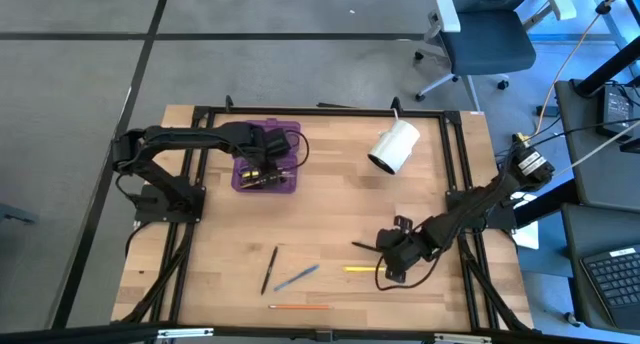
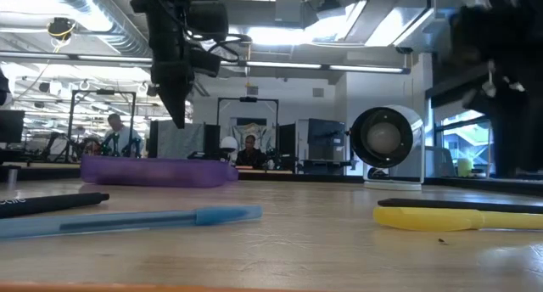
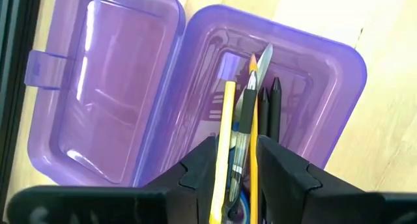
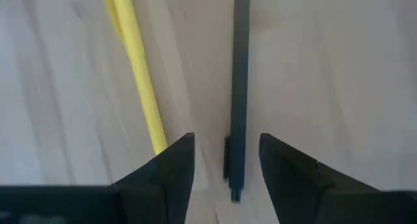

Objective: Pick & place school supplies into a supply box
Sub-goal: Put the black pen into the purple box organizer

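My right tool (image 4: 221,165) hangs low over the wooden table (image 1: 330,214), fingers apart, straddling a slim dark pen (image 4: 239,87); nothing gripped. A yellow pen (image 4: 137,68) lies just beside it.

My left tool (image 3: 234,178) sits above the translucent purple plastic supply box (image 3: 339,74), lid hinged flat. Its fingers are spread, holding nothing. Inside the box: a yellow pencil (image 3: 223,139), an orange one, dark pens, what look like scissors.

Progress, by my reckoning: roughly half. Still out on the table: a black pen (image 1: 270,269), a blue pen (image 1: 297,277), an orange pencil (image 1: 300,307).

The orange pencil lies near the table's front edge. A white cylindrical roll (image 1: 394,147) stands well apart; the middle is open.
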Controlling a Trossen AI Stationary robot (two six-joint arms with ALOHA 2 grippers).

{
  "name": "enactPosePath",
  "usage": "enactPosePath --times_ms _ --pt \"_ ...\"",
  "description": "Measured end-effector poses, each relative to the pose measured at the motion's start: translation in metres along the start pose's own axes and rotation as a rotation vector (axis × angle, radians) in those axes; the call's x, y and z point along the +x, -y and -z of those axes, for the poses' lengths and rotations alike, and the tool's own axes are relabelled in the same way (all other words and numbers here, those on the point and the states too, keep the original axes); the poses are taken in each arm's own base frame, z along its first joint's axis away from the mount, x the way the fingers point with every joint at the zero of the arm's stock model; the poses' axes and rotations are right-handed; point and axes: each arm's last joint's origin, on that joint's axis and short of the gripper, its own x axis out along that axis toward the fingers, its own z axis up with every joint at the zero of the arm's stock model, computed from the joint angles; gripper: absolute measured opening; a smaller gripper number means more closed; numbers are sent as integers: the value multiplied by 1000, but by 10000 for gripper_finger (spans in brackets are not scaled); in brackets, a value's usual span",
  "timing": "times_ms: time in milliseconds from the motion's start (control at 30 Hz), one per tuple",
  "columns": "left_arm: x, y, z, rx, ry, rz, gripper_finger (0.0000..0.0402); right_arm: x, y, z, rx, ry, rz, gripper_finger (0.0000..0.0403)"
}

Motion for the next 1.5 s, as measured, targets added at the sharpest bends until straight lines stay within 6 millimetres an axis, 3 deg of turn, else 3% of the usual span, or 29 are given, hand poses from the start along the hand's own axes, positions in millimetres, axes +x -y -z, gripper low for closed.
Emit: enactPosePath --times_ms 367,733,867,1100,1333,1500 --pt "0 0 -2 13 19 -1 100 33 -2 9 -2 -103 83 166" --pt "0 0 -2 15 19 -1 102 35 0 11 -36 -125 104 56" --pt "-1 0 -1 36 21 0 98 35 0 11 -31 -126 106 42" --pt "-31 -4 1 17 191 35 99 26 -5 2 -55 -65 130 52" --pt "-70 -7 4 0 443 123 94 6 -5 -10 -45 108 173 46" --pt "-66 2 8 50 646 303 94 -16 -2 -22 -8 345 241 44"
